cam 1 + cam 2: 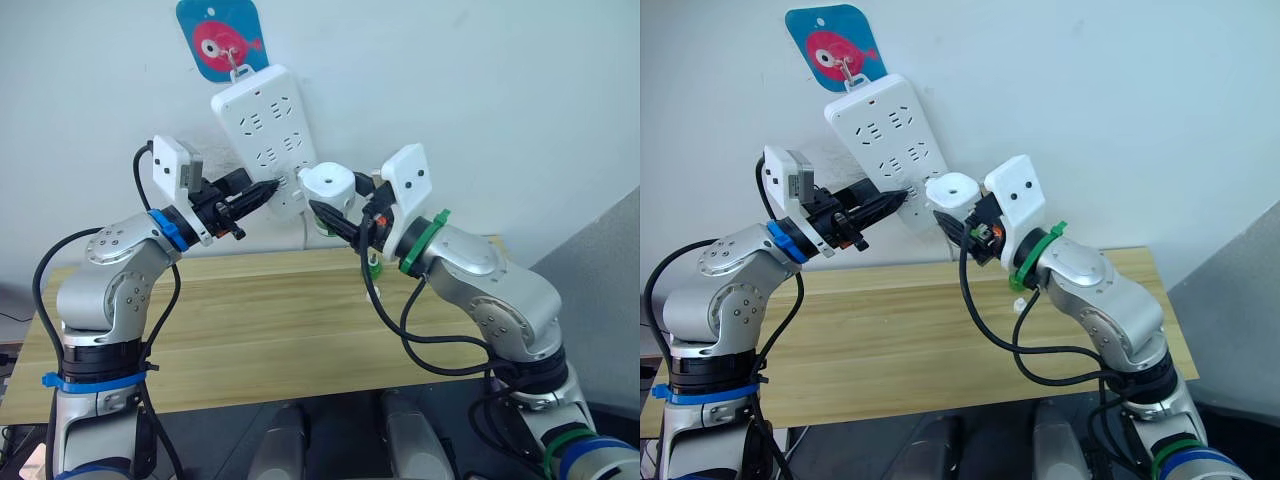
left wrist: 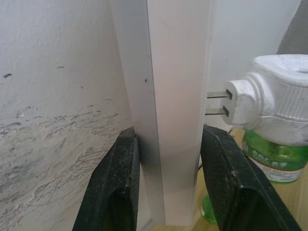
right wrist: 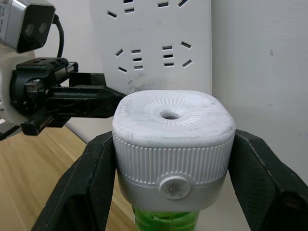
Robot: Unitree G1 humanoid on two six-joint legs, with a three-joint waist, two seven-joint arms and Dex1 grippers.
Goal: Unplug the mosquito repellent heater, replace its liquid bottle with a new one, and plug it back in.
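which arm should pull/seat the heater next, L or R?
Right. The right gripper is already clamped on the mosquito repellent heater, prongs partly out of the power strip. The left gripper straddles the strip's edge, bracing it.

A power strip (image 1: 262, 135) hangs tilted on the wall from a hook (image 1: 236, 62), above the rear of the table (image 1: 270, 330). The left hand (image 1: 268, 190) sits at the strip's lower left edge, one finger on either side of its body. The heater (image 1: 329, 186) is just right of the strip's lower end, held between the right hand's (image 3: 168, 163) fingers, its plug pins (image 2: 216, 103) at the strip's face. A bottle (image 2: 276, 156) hangs beneath the heater, above the table.
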